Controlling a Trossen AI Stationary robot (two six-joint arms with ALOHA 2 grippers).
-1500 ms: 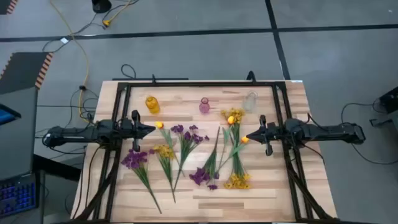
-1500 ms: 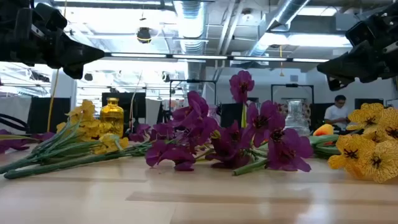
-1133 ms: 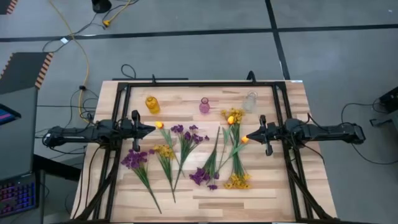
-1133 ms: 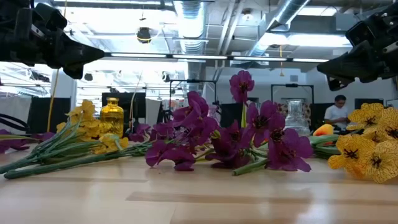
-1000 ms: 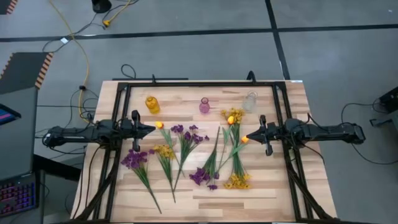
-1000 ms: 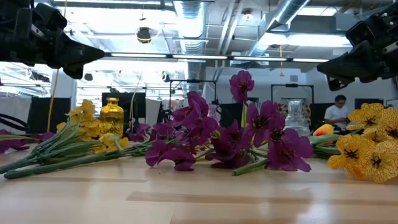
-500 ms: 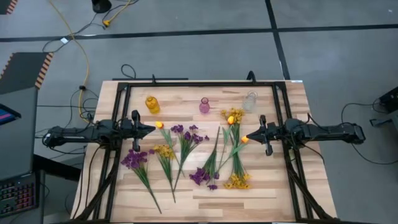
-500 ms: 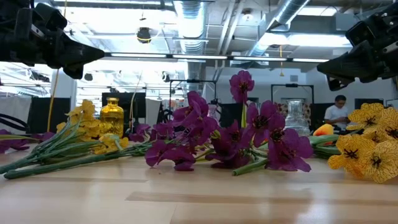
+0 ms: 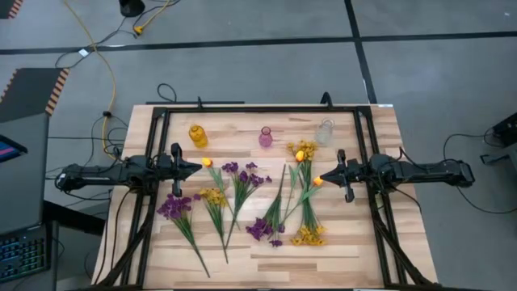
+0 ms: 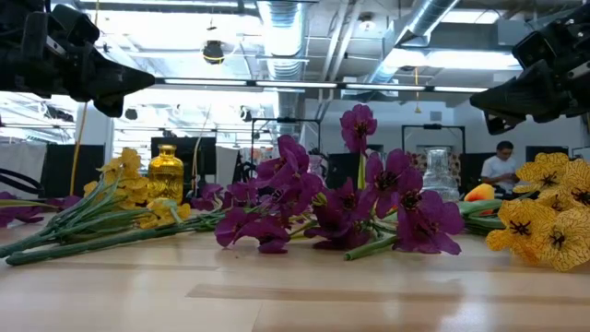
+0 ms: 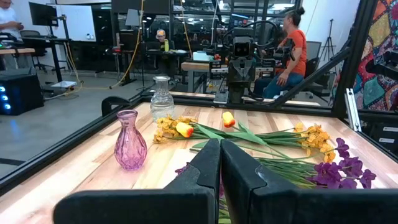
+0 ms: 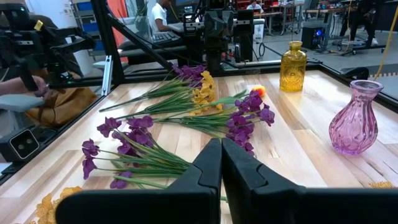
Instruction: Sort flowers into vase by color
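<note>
Nothing has been moved since the earlier frames. Both jaws, left gripper point(image 9: 196, 167) and right gripper point(image 9: 323, 175), are clenched empty above the desk point(image 9: 363, 242); flowers point(image 9: 242, 179) are left unsorted before three vases point(image 9: 265, 137), presumably awaiting a start

Left gripper point(image 9: 199, 166) – right gripper point(image 9: 326, 177), fingers closed

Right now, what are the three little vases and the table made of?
The yellow vase, pink vase and clear vase look like glossy ribbed glass: light shines through them. The table looks like pale, smooth wood, with plank lines and grain.
</note>
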